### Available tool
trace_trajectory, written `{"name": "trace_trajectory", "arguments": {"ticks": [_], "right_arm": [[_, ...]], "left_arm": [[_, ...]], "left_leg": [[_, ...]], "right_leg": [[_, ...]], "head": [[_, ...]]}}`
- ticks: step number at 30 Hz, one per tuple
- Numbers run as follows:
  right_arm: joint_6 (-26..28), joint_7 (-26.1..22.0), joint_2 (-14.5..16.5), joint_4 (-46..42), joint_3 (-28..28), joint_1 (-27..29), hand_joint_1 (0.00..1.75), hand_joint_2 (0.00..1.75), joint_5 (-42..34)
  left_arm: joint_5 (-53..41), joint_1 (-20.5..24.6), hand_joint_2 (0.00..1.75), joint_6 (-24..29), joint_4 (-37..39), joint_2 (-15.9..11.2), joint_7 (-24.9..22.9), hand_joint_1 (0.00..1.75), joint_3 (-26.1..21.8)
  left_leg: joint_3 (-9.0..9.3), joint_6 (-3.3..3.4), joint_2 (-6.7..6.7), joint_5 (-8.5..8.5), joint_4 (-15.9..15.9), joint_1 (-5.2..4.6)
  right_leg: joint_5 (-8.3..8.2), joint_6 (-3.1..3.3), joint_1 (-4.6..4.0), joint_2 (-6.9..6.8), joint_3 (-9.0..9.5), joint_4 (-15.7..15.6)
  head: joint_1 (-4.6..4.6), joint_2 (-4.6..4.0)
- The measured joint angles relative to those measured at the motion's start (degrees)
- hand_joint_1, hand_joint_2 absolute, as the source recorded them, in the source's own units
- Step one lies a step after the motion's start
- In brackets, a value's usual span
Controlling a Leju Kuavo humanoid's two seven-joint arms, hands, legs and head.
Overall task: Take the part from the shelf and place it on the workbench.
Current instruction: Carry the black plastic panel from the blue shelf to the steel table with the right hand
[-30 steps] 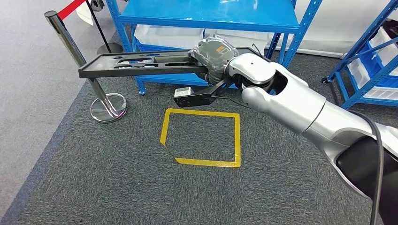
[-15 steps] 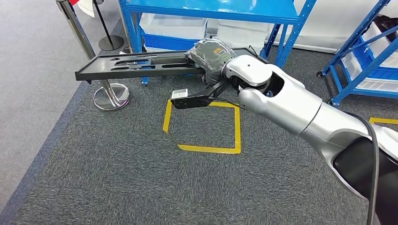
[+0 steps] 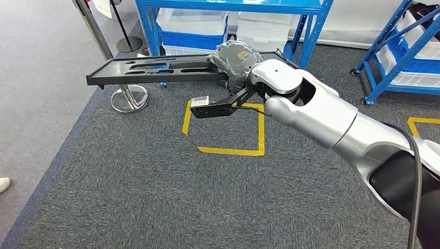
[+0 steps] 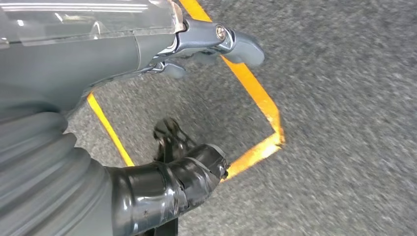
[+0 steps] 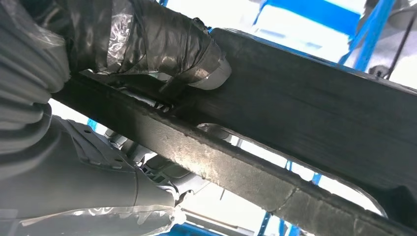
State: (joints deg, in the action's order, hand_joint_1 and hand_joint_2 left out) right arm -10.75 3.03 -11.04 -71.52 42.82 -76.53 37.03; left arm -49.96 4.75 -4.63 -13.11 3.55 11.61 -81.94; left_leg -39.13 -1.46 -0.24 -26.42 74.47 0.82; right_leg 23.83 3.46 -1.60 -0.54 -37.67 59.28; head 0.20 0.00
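Observation:
The part (image 3: 150, 70) is a long flat black panel with cut-out slots, held level above the carpet and reaching out to the left. My right hand (image 3: 236, 59), wrapped in grey film, grips its right end. In the right wrist view the taped thumb (image 5: 162, 39) presses on the part's dark edge (image 5: 305, 113). My left hand (image 4: 123, 54) hangs over the carpet, its fingers (image 4: 241, 44) apart and holding nothing.
A blue shelf rack (image 3: 228, 6) with white bins (image 3: 192, 22) stands just behind the part. A stanchion's chrome base (image 3: 128, 98) is under the part's left end. A yellow tape square (image 3: 223, 129) marks the carpet. Another blue rack (image 3: 399, 46) is at right, and a person's shoe (image 3: 3, 182) at the left edge.
The whole view has shifted: rack, stanchion and tape square sit differently in the picture, so the camera moved. My right hand still grips the part the same way. A shoe has appeared at left.

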Motion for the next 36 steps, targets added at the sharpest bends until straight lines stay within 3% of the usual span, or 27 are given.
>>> {"name": "trace_trajectory", "arguments": {"ticks": [1,3,4,5,6,7,8,9,11,12,13,15,16,17,19,20,21,23,25,27,28,29,30,31,33,34,36], "right_arm": [[0.01,-0.01,0.0,0.02,0.0,0.03,1.75,1.75,0.01],[0.04,-0.01,0.0,0.07,0.0,0.03,1.75,1.75,0.02],[0.04,-0.01,0.02,0.11,0.0,0.0,1.75,1.75,0.02],[0.04,0.0,0.04,0.17,0.0,-0.01,1.75,1.75,0.02],[0.01,0.01,0.05,0.28,0.0,0.01,1.75,1.75,0.02],[-0.02,0.01,0.06,0.39,0.0,0.01,1.75,1.75,0.02],[-0.05,0.01,0.04,0.5,0.0,0.03,1.75,1.75,0.02],[-0.08,0.01,0.03,0.6,0.0,0.04,1.75,1.75,0.02],[-0.09,0.01,0.02,0.72,0.0,0.04,1.75,1.75,0.02],[-0.1,0.01,0.02,0.76,0.0,0.05,1.75,1.75,0.02],[-0.12,0.01,0.02,0.8,0.0,0.06,1.75,1.75,0.02],[-0.18,0.01,0.02,0.85,0.0,0.05,1.75,1.75,0.02],[-0.2,0.02,0.02,0.87,0.0,0.02,1.75,1.75,0.03],[-0.22,0.02,0.02,0.89,0.0,-0.05,1.75,1.75,0.04],[-0.22,0.02,0.12,0.84,0.0,-0.38,1.75,1.75,0.07],[-0.25,0.03,0.18,0.84,0.0,-0.67,1.75,1.75,0.08],[-0.27,0.04,0.24,0.85,0.0,-0.98,1.75,1.75,0.09],[-0.34,0.07,0.25,0.98,0.01,-1.42,1.75,1.75,0.1],[-0.41,0.07,0.25,1.12,0.04,-1.53,1.75,1.75,0.1],[-0.47,0.08,0.24,1.26,0.07,-1.54,1.75,1.75,0.1],[-0.48,0.08,0.23,1.32,0.08,-1.51,1.75,1.75,0.1],[-0.49,0.09,0.23,1.37,0.09,-1.49,1.75,1.75,0.1],[-0.5,0.11,0.22,1.4,0.09,-1.47,1.75,1.75,0.1],[-0.5,0.12,0.22,1.42,0.09,-1.48,1.75,1.75,0.1],[-0.5,0.15,0.19,1.42,0.09,-1.55,1.75,1.75,0.1],[-0.49,0.17,0.15,1.43,0.09,-1.59,1.75,1.75,0.1],[-0.49,0.22,0.08,1.44,0.09,-1.62,1.75,1.75,0.1]], "left_arm": [[-0.01,0.06,1.75,0.02,-0.01,-0.07,-0.03,0.0,0.0],[0.01,0.14,1.75,0.05,-0.02,-0.21,-0.09,0.0,0.01],[0.01,0.19,1.75,0.06,-0.02,-0.28,-0.12,0.0,0.01],[0.02,0.2,1.75,0.06,-0.02,-0.31,-0.14,0.0,0.01],[0.03,0.2,1.75,0.05,-0.02,-0.31,-0.16,0.0,0.02],[0.03,0.26,1.75,0.05,-0.01,-0.32,-0.18,0.0,0.02],[0.04,0.29,1.75,0.04,-0.01,-0.33,-0.2,0.0,0.02],[0.04,0.28,1.75,0.04,0.0,-0.32,-0.21,0.0,0.02],[0.04,0.24,1.75,0.05,0.0,-0.32,-0.22,0.0,0.01],[0.08,0.22,1.75,-0.08,0.0,-0.3,-0.13,0.0,0.0],[0.19,0.23,1.75,-0.33,0.0,-0.28,-0.04,0.0,0.0],[0.58,0.26,1.75,-0.87,0.0,-0.27,-0.02,0.0,0.0],[0.78,0.25,1.75,-1.02,-0.01,-0.28,-0.15,0.0,0.0],[0.9,0.23,1.75,-1.02,-0.01,-0.31,-0.28,0.0,0.0],[0.96,0.16,1.75,-0.98,-0.02,-0.33,-0.37,0.0,0.0],[0.96,0.14,1.75,-0.96,-0.02,-0.33,-0.34,0.0,0.0],[0.94,0.14,1.75,-0.95,-0.02,-0.32,-0.31,0.0,0.0],[0.87,0.02,1.75,-0.95,-0.02,-0.34,-0.2,0.0,0.01],[0.76,-0.2,1.75,-0.99,-0.02,-0.36,-0.03,0.0,0.01],[0.68,-0.3,1.75,-1.04,-0.02,-0.39,0.15,0.0,0.0],[0.65,-0.32,1.75,-1.06,-0.02,-0.41,0.2,0.0,0.0],[0.62,-0.33,1.75,-1.1,-0.02,-0.43,0.24,0.0,0.0],[0.59,-0.33,1.75,-1.16,-0.02,-0.44,0.26,0.0,0.0],[0.58,-0.33,1.75,-1.21,-0.02,-0.45,0.28,0.0,0.0],[0.56,-0.34,1.75,-1.28,-0.02,-0.6,0.33,0.0,0.01],[0.55,-0.34,1.75,-1.31,-0.02,-0.68,0.37,0.0,0.02],[0.54,-0.38,1.75,-1.36,-0.01,-0.85,0.4,0.0,0.02]], "left_leg": [[3.54,0.46,-0.02,-0.47,-4.04,-0.17],[9.71,1.26,-0.05,-3.6,-13.03,-0.49],[11.23,1.55,-0.06,-4.74,-15.86,-0.63],[11.39,1.76,-0.08,-4.62,-17.18,-0.7],[10.86,2.07,0.01,-3.77,-17.38,-0.61],[10.4,2.46,0.19,-2.88,-17.74,-0.45],[9.67,2.88,0.42,-1.89,-18.02,-0.27],[8.81,3.21,0.67,-0.9,-18.18,-0.1],[6.68,3.45,0.94,0.84,-18.01,-0.04],[5.54,3.36,1.02,1.55,-17.87,0.04],[4.39,3.2,1.07,2.22,-17.69,0.18],[2.09,2.66,1.14,3.47,-17.2,0.63],[1.1,2.27,1.15,4.09,-16.85,0.84],[0.27,1.86,1.13,4.57,-16.47,0.95],[-0.64,0.98,1.03,5.48,-15.99,1.01],[-0.81,0.5,0.97,6.08,-16.12,1.07],[-0.88,-0.03,0.92,6.83,-16.43,1.19],[-1.39,-0.81,0.89,7.18,-16.72,1.51],[-2.93,-0.95,0.86,3.38,-13.13,1.61],[-5.26,-0.87,0.79,-1.72,-5.44,1.43],[-6.09,-0.8,0.76,-2.92,-2.04,1.3],[-6.12,-0.65,0.74,-3.02,-0.31,1.14],[-5.02,-0.34,0.72,-2.26,-0.76,0.96],[-2.86,0.11,0.68,-1.04,-3.34,0.72],[2.4,1.43,0.52,0.33,-10.89,0.18],[4.08,1.93,0.47,0.57,-13.52,-0.08],[5.17,2.43,0.45,0.51,-15.42,-0.42]], "right_leg": [[-0.58,-0.1,-0.13,0.01,-0.94,0.34],[-1.76,-0.42,-0.18,-0.08,-1.97,0.64],[-2.47,-0.69,-0.09,-0.16,-2.2,0.47],[-3.27,-0.95,0.04,-0.22,-2.33,0.15],[-3.8,-1.28,0.1,-0.17,-2.53,-0.18],[-3.24,-1.64,0.12,0.02,-2.97,-0.03],[-1.41,-2.01,0.2,0.23,-3.55,1.01],[1.61,-2.43,0.43,0.41,-4.29,3.32],[7.71,-3.23,1.22,0.54,-5.63,10.57],[8.97,-3.63,1.64,0.53,-5.92,14.27],[8.39,-4.02,2.02,0.52,-5.76,16.84],[3.96,-4.77,2.72,0.51,-3.63,17.71],[2.36,-5.06,3.03,0.51,-1.28,15.6],[2.42,-5.25,3.25,0.5,1.98,12.0],[6.3,-5.13,3.23,0.46,8.59,2.96],[7.83,-4.88,3.01,0.43,10.28,0.01],[8.36,-4.46,2.77,0.42,10.66,-1.54],[7.18,-3.37,2.78,0.31,9.73,-1.74],[5.93,-2.25,2.78,0.21,8.94,-1.92],[5.02,-1.63,2.26,0.23,7.84,-1.8],[4.68,-1.48,1.97,0.26,7.3,-1.71],[4.41,-1.4,1.7,0.29,6.82,-1.55],[4.23,-1.35,1.43,0.33,6.39,-1.35],[4.13,-1.33,1.18,0.37,6.06,-1.11],[4.06,-1.35,0.79,0.4,5.56,-0.66],[4.0,-1.46,0.74,0.36,5.37,-0.53],[3.76,-1.84,0.8,0.29,5.09,-0.47]], "head": [[0.01,0.0],[0.03,0.0],[-0.01,0.0],[-0.03,0.0],[-0.06,0.0],[-0.05,0.0],[-0.02,0.0],[0.01,0.0],[0.02,0.0],[0.02,0.0],[0.02,0.0],[0.02,0.0],[0.02,0.0],[0.03,0.0],[0.01,0.0],[0.03,0.0],[0.02,0.0],[0.08,0.0],[0.07,0.0],[0.04,0.0],[0.05,0.0],[0.04,0.0],[0.04,0.0],[0.04,0.0],[0.06,0.0],[0.05,0.0],[0.05,0.0]]}}
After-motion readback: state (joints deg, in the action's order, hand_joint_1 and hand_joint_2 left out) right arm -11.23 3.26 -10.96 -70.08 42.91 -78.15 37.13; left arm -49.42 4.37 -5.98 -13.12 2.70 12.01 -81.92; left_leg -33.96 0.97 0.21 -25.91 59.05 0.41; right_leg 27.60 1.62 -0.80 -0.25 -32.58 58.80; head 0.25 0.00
